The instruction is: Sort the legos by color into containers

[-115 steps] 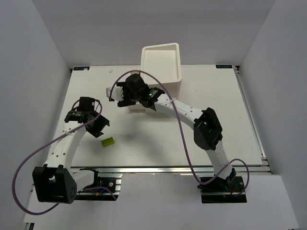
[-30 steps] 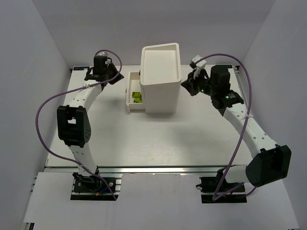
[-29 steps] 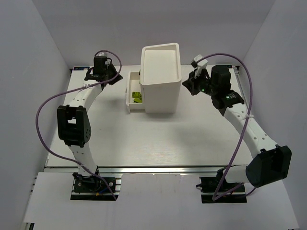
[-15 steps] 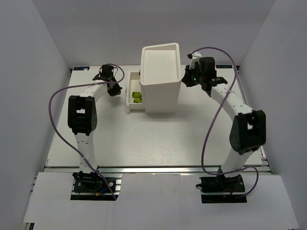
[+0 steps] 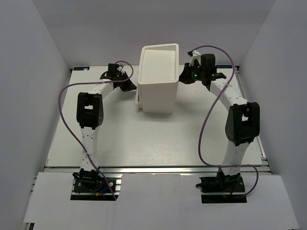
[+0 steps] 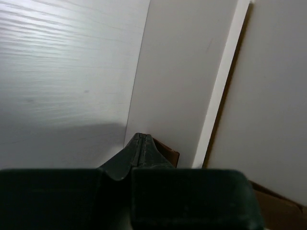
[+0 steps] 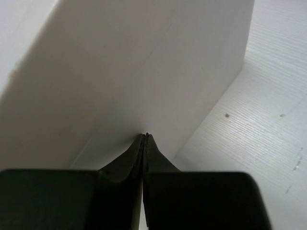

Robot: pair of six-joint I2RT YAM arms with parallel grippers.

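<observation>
The white cabinet [image 5: 158, 79] stands at the back middle of the table. Its left-facing drawer [image 5: 138, 99] is pushed almost fully in, only a thin strip showing. My left gripper [image 5: 129, 86] is shut, its tips [image 6: 138, 136] against the white drawer front [image 6: 182, 72], right beside the reddish-brown knob [image 6: 169, 153]. My right gripper [image 5: 184, 79] is shut too, its tips [image 7: 145, 135] touching the cabinet's right wall [image 7: 144, 62]. No legos show; any in the drawer are hidden.
White table [image 5: 153, 139] with grey walls on three sides. Both arms reach round to the back, their purple cables [image 5: 64, 110] looping out at the sides. Arm bases sit at the near edge.
The drawer, open with lime bricks showing, has been pushed in by my left gripper. The right gripper moved in against the cabinet's right side. The cabinet shifted slightly left.
</observation>
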